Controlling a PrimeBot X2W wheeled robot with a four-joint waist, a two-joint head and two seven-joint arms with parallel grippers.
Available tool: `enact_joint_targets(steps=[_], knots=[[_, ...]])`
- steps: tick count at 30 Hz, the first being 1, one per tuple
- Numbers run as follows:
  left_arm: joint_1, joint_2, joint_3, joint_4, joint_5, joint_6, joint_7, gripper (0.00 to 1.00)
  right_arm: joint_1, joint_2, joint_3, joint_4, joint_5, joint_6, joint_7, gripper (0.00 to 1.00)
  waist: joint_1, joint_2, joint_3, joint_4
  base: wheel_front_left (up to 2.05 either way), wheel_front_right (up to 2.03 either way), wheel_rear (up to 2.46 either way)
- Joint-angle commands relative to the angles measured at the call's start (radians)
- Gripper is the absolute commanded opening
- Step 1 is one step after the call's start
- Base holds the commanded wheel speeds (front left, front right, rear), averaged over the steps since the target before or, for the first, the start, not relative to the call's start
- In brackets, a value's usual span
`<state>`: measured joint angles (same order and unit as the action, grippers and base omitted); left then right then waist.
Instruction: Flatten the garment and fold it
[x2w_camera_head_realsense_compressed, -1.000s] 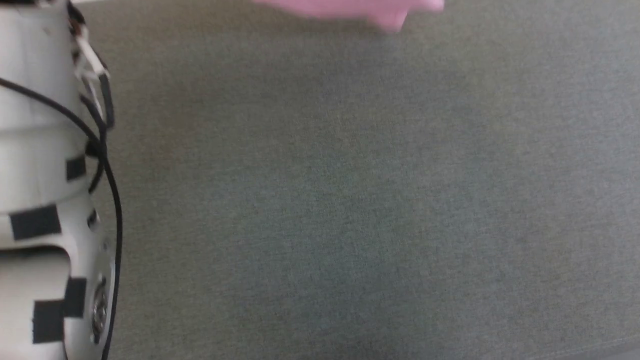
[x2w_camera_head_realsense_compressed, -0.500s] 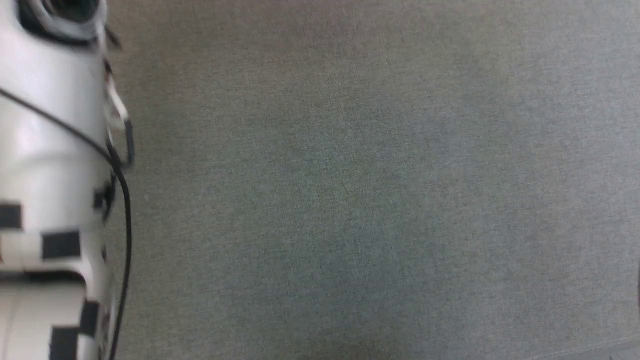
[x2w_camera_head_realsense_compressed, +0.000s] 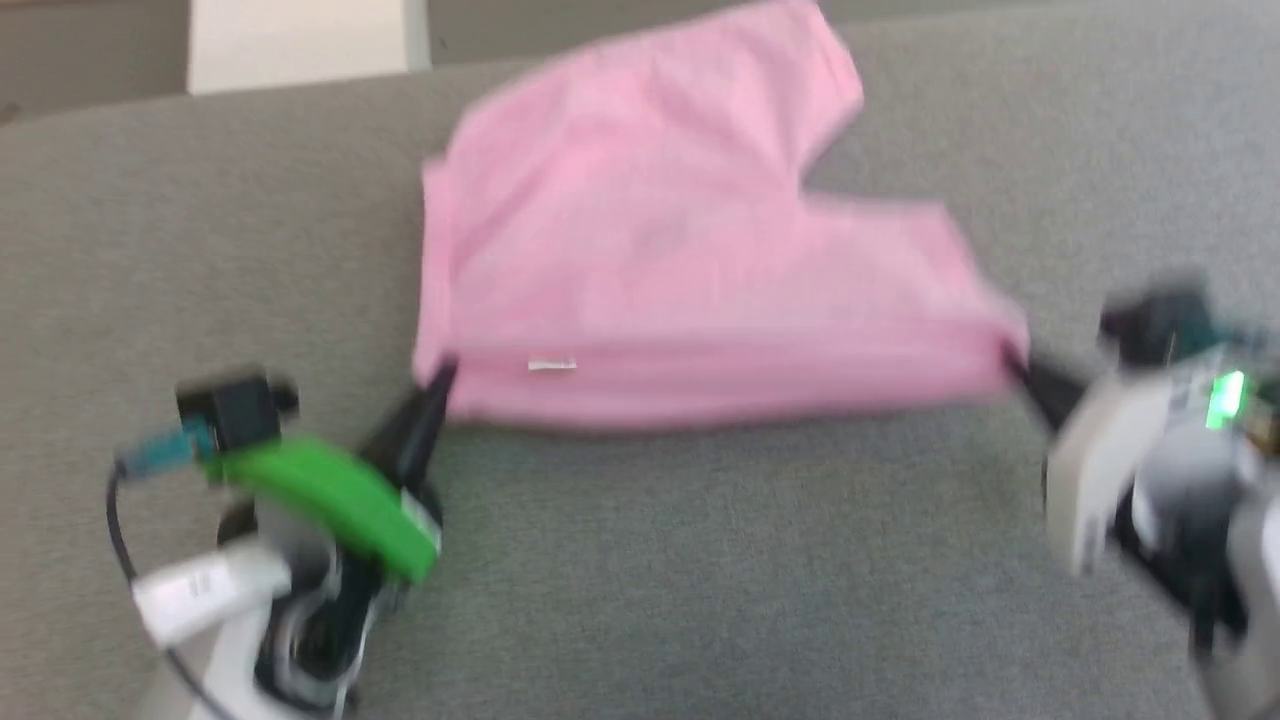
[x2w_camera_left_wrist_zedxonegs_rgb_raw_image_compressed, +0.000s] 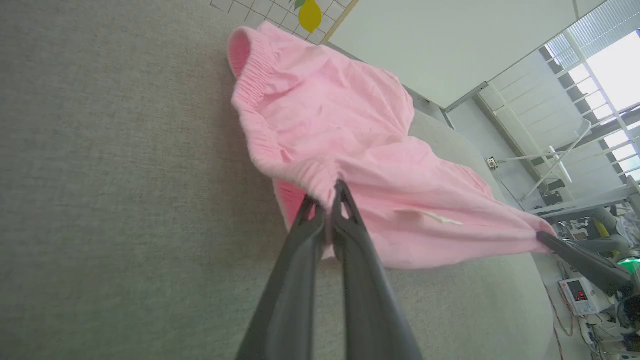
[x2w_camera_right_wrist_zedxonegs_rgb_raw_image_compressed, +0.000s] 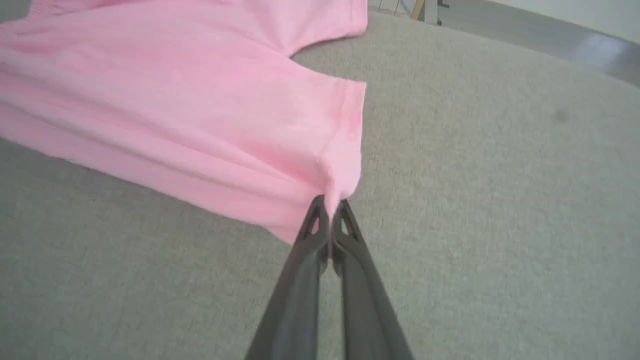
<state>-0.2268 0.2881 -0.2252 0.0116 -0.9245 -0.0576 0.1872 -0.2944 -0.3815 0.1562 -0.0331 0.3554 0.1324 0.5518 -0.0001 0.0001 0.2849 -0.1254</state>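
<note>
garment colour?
Light pink, plain, no pattern: the garment shows best in the left wrist view.

1. The table (x2w_camera_head_realsense_compressed: 700, 560) is covered in grey woven cloth, and its far edge is rounded. A small dark speck (x2w_camera_right_wrist_zedxonegs_rgb_raw_image_compressed: 561, 116) marks the cloth.
2. Past that far edge stands a white panel (x2w_camera_head_realsense_compressed: 295, 40).
3. A yellow lemon-shaped sticker (x2w_camera_left_wrist_zedxonegs_rgb_raw_image_compressed: 310, 15) sits on a white gridded surface (x2w_camera_left_wrist_zedxonegs_rgb_raw_image_compressed: 260, 7).
4. Windows with slatted blinds (x2w_camera_left_wrist_zedxonegs_rgb_raw_image_compressed: 600, 50) glare with daylight.
5. A wall socket (x2w_camera_left_wrist_zedxonegs_rgb_raw_image_compressed: 492, 162) has a thin cable hanging from it.
6. A small white device showing red digits (x2w_camera_left_wrist_zedxonegs_rgb_raw_image_compressed: 576, 295) lies low beside the table, among loose cables (x2w_camera_left_wrist_zedxonegs_rgb_raw_image_compressed: 562, 320).
7. Glossy grey floor (x2w_camera_right_wrist_zedxonegs_rgb_raw_image_compressed: 550, 35) stretches beyond the table.
</note>
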Motion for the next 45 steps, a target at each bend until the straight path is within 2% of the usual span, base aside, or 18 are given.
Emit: enact_joint_targets(steps=[1, 5, 11, 15, 19, 24, 31, 36, 45], knots=[[0.059, 0.024, -0.004, -0.030, 0.012, 0.020, 0.008, 0.00, 0.075, 0.019, -0.016, -0.033, -0.010, -0.002, 0.014, 0.00, 0.0001, -0.0001, -0.078, 0.041, 0.00, 0.00, 0.00], [0.213, 0.053, -0.038, -0.104, 0.039, 0.066, 0.042, 0.00, 0.288, 0.068, -0.090, -0.112, -0.050, -0.002, 0.073, 0.00, 0.0001, -0.0001, -0.122, 0.057, 0.00, 0.00, 0.00], [0.393, 0.084, -0.084, -0.235, 0.024, 0.105, 0.112, 0.00, 0.522, 0.154, -0.201, -0.242, -0.100, -0.002, 0.209, 0.00, 0.0001, -0.0001, -0.146, 0.066, 0.00, 0.00, 0.00], [0.453, 0.090, -0.112, -0.305, 0.015, 0.125, 0.147, 0.00, 0.608, 0.191, -0.253, -0.327, -0.106, -0.002, 0.298, 0.00, 0.0001, -0.0001, -0.143, 0.070, 0.00, 0.00, 0.00], [0.458, 0.058, -0.112, -0.347, 0.024, 0.140, 0.111, 0.00, 0.603, 0.205, -0.290, -0.400, -0.118, -0.002, 0.294, 0.00, 0.0001, -0.0001, -0.138, 0.073, 0.00, 0.00, 0.00], [0.394, 0.024, -0.110, -0.333, 0.063, 0.145, 0.061, 0.00, 0.495, 0.161, -0.281, -0.420, -0.142, -0.002, 0.230, 0.00, 0.0001, -0.0001, -0.128, 0.082, 0.00, 0.00, 0.00], [0.197, -0.047, -0.102, -0.232, 0.113, 0.127, -0.024, 0.00, 0.240, 0.047, -0.236, -0.305, -0.152, -0.002, 0.166, 0.00, 0.0001, -0.0001, -0.075, 0.140, 0.00, 0.00, 0.00], [0.046, -0.108, -0.104, -0.118, 0.136, 0.128, -0.065, 0.00, 0.001, -0.011, -0.175, -0.145, -0.142, -0.002, 0.138, 0.00, 0.0001, -0.0001, 0.001, 0.182, 0.00, 0.00, 0.00], [-0.118, -0.174, -0.112, 0.029, 0.181, 0.140, -0.138, 0.00, -0.384, -0.043, -0.056, 0.179, -0.130, -0.002, 0.115, 0.00, 0.0001, -0.0001, 0.145, 0.244, 0.00, 0.00, 0.00]])
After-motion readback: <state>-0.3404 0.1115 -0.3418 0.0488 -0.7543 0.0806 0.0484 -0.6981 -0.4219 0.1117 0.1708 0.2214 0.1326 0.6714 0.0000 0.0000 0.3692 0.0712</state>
